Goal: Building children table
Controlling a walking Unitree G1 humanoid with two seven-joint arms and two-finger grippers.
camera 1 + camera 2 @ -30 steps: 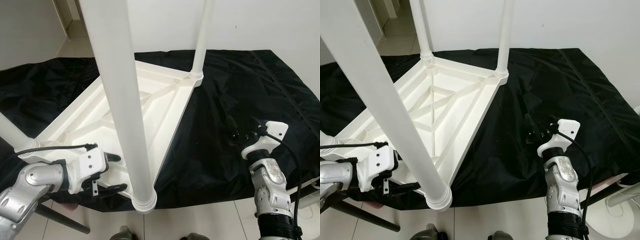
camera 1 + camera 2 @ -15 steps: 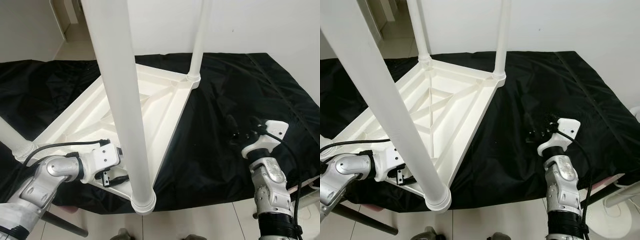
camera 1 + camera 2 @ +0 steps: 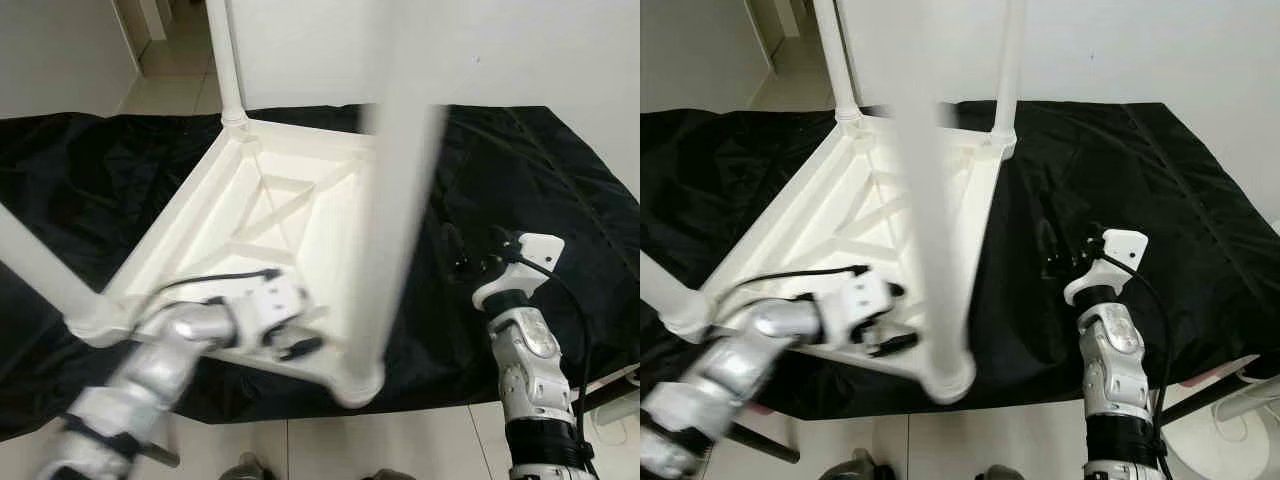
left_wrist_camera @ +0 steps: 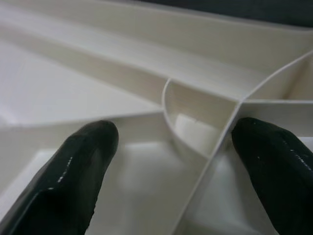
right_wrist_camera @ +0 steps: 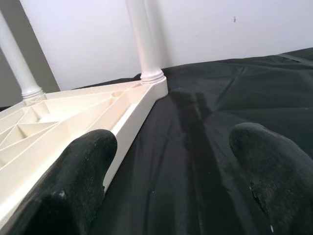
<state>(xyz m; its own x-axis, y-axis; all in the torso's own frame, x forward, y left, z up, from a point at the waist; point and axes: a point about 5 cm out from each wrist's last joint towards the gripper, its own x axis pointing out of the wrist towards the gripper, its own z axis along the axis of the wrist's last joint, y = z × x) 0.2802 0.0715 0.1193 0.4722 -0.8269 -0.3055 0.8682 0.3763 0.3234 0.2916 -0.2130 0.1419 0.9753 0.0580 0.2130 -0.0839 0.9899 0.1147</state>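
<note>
Black cloth (image 3: pixel 520 160) under upturned table (image 3: pixel 250 215), wide-spread left hand (image 3: pixel 300 335) at its near edge

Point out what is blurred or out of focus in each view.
Left and right eye views: the nearest table leg and left arm smear with motion; the right gripper stays sharp. Left wrist view: soft, its fingers blurry. Right wrist view: fingers soft, tabletop clearer.

The table (image 3: pixel 300 220) is showing plain white, the cloth (image 3: pixel 520 170) is lying black, and both grippers' fingers (image 4: pixel 83 166) are looking black on silver arms (image 3: pixel 1110 370)
</note>
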